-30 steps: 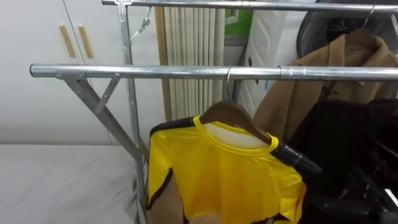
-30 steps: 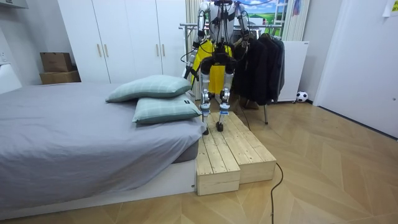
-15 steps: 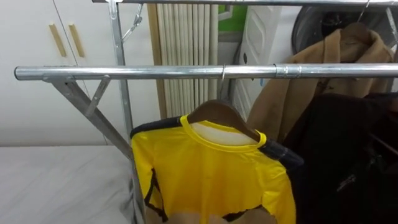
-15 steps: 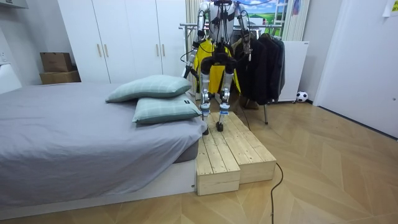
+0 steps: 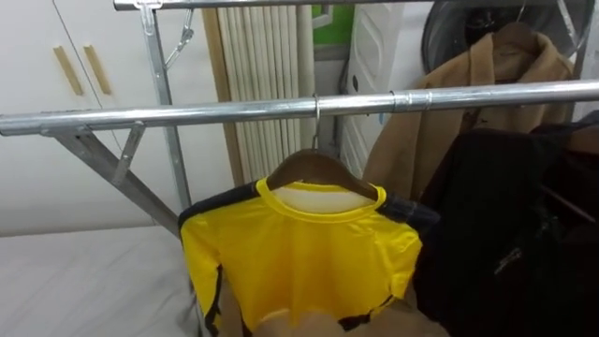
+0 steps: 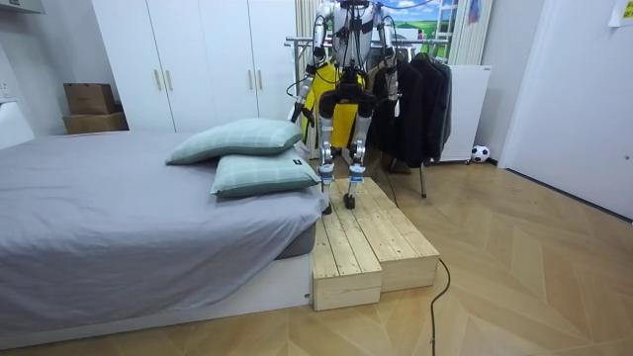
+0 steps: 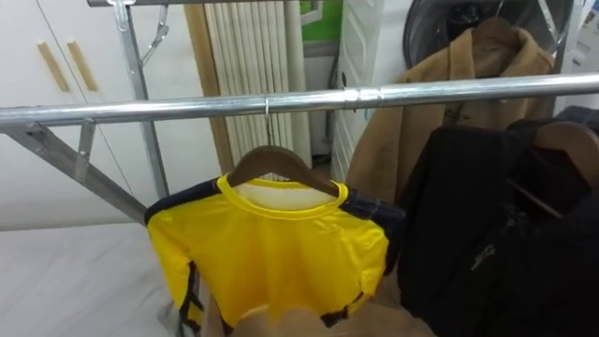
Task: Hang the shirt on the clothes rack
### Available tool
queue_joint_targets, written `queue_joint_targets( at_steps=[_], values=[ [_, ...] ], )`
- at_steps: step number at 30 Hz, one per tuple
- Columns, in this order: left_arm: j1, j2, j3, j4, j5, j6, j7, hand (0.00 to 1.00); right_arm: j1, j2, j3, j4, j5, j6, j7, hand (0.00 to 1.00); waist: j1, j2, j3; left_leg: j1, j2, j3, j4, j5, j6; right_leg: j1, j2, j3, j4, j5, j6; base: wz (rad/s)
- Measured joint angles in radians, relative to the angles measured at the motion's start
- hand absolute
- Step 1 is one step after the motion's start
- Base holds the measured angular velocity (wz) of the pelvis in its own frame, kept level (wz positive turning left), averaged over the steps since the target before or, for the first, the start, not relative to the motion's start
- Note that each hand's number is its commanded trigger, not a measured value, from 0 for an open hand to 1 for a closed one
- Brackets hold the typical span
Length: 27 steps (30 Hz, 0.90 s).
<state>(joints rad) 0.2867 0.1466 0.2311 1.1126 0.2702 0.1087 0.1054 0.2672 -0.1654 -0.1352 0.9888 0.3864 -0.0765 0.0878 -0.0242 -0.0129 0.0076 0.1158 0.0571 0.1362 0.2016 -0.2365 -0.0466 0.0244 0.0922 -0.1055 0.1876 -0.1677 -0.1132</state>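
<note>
Right hand (image 6: 387,69), seen in the room view, is lowered beside the black garments (image 5: 505,225); left hand (image 6: 306,87) is low at the rack's end. The left hand is open; grip state of the right cannot be told. The yellow shirt (image 5: 299,248) hangs between them, ahead of the robot, on a wooden hanger (image 5: 318,168) hooked over the lower steel rail (image 5: 187,115). A tan coat (image 5: 449,122) hangs to its right. The robot stands on a wooden platform (image 6: 371,242) beside the bed (image 6: 119,218).

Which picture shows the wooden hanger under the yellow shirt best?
The left eye view: the wooden hanger sits mid-picture, its hook over the metal rail, the yellow shirt draped on it. The right eye view shows the same, further left. In the room view the robot stands in front of it; a small patch of yellow shows.
</note>
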Motion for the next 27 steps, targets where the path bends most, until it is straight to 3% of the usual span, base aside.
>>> queue_joint_targets(
  at_steps=[6,16,27],
  values=[
    [-0.006,-0.006,0.001,0.014,-0.006,-0.004,-0.003,0.00,0.020,0.025,0.016,0.080,-0.001,0.002,0.040,0.00,0.000,0.013,-0.0010,0.000,0.000,0.002,-0.001,-0.001,0.001,-0.004,0.002,0.010,-0.001,0.000,0.000,-0.04],
    [-0.014,-0.015,-0.008,0.044,-0.024,0.005,-0.012,0.00,-0.007,0.026,0.026,0.194,-0.003,0.009,0.047,0.00,-0.008,0.018,0.0024,0.001,0.000,-0.002,0.000,-0.001,0.001,-0.007,0.005,0.025,-0.002,0.000,0.001,-0.05],
    [-0.057,-0.008,-0.025,0.063,-0.024,0.087,-0.081,0.00,-0.047,0.013,0.025,0.223,-0.044,0.080,0.048,0.00,-0.006,0.015,0.0052,0.013,0.000,0.003,-0.004,-0.001,0.001,-0.004,0.007,0.035,0.002,0.000,0.000,-0.03]
  ],
)
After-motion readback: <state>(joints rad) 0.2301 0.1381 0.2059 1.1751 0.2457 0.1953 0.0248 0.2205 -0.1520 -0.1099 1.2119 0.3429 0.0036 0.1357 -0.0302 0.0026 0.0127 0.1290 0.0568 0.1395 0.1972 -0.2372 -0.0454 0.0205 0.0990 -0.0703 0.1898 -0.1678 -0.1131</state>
